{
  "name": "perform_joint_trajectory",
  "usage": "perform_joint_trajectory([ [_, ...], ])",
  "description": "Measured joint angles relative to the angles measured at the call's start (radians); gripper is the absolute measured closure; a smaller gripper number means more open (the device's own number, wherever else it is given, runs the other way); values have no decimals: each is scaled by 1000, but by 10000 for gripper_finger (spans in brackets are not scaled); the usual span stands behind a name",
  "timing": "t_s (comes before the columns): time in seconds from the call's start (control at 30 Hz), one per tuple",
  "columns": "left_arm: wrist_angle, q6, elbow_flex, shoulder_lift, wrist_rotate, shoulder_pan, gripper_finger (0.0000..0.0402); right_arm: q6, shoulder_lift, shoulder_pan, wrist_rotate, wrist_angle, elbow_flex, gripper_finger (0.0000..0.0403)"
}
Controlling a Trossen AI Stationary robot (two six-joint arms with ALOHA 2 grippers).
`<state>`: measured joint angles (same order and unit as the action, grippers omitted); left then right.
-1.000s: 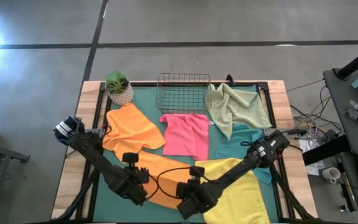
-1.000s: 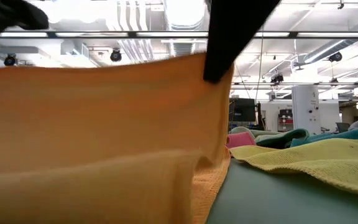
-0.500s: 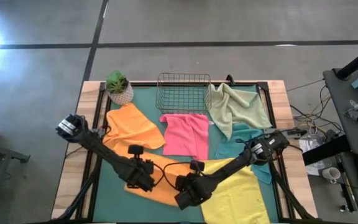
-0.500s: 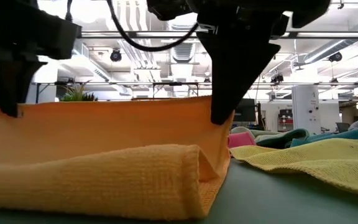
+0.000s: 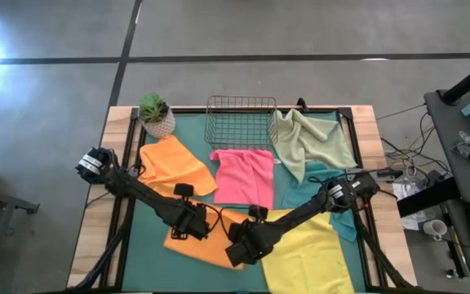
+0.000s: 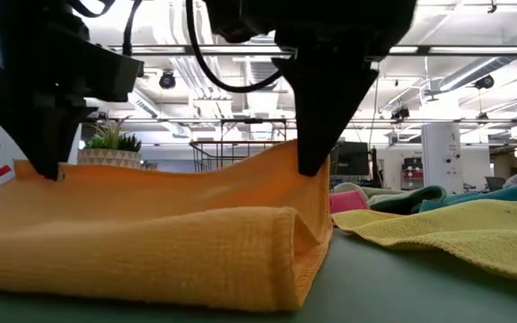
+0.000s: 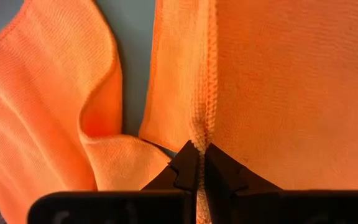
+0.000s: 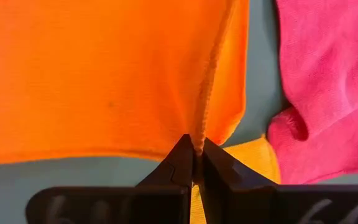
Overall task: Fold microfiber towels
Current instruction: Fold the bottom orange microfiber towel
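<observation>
The wire basket [image 5: 241, 119] stands at the far edge of the green mat [image 5: 149, 237], and nothing shows inside it. Beside it a small plant pot [image 5: 157, 116] holds a green plant.

The orange towel [image 5: 202, 242] being folded lies at the near middle of the mat, doubled over with a rounded fold at its near edge. The left gripper [image 5: 196, 229] is clenched on one upper corner of it, and the right gripper [image 5: 237, 251] is clenched on the other, so this edge is raised.

A second orange towel [image 5: 172, 166], a pink towel [image 5: 244, 175], a pale green towel [image 5: 312, 140], a teal towel [image 5: 317, 186] and a yellow towel [image 5: 312, 257] lie spread and wrinkled around it.
</observation>
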<state>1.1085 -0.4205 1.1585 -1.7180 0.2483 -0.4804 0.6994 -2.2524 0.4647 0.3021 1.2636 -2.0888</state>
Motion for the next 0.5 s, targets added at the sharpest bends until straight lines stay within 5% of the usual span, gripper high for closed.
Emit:
perform_joint_trajectory([
  [0.23,-32,31,-1,0,0,21,398,-4,0,-16,-31,-5,14,394],
  [0.5,-53,68,-1,0,27,23,337,-1,0,-18,-15,-5,16,377],
])
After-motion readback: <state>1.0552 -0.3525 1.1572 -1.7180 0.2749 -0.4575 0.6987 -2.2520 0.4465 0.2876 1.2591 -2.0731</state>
